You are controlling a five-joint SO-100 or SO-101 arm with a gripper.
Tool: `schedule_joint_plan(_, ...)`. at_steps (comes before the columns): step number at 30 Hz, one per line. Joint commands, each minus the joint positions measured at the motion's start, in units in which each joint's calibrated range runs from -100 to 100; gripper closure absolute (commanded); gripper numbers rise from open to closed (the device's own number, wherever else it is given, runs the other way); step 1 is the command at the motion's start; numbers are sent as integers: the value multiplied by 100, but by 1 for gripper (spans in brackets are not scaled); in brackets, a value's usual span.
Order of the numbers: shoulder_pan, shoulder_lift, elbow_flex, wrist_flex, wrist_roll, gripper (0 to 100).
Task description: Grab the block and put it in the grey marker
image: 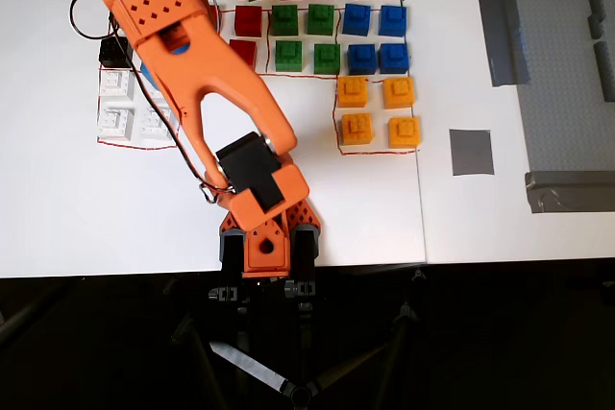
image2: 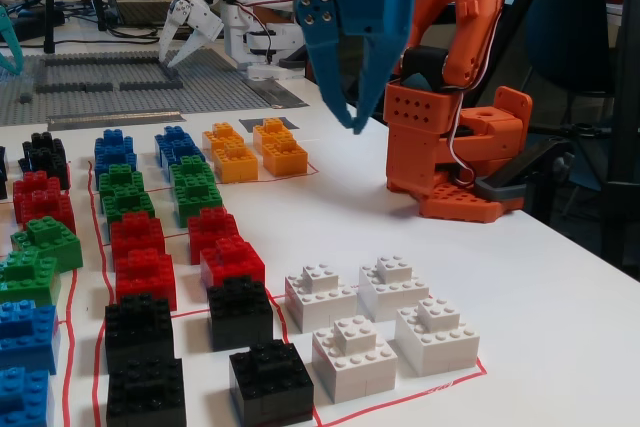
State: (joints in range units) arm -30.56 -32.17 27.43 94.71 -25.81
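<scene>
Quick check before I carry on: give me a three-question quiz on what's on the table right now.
1. True or false: the hand is holding a white brick.
2. How many white bricks does the fixed view show inside the red outline?
3. In the overhead view, the grey square marker lies closest to which group? A) orange-yellow bricks B) black bricks C) red bricks

Key: 1 false, the hand is empty above the table; 2 four; 3 A.

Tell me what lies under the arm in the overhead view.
The arm covers part of the white blocks; only three and a sliver show there. The fixed view shows four, with the gripper above them.
</scene>
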Motion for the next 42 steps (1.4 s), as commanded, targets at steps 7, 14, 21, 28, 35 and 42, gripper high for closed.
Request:
schedule_joint_plan(7,-796,-582,-87,-434,-190,100)
schedule_joint_plan(14,-1137,-64,76,-1038,-352,100)
schedule_joint_plan(21,-1503,747,-96,-1316,-440,100)
schedule_joint_plan(28,-1586,1214,-142,-1568,-508,90)
schedule_joint_plan(35,-1520,989,203,-1568,-537,76)
schedule_joint_plan(42,-1578,963,457,-1430,-581,74)
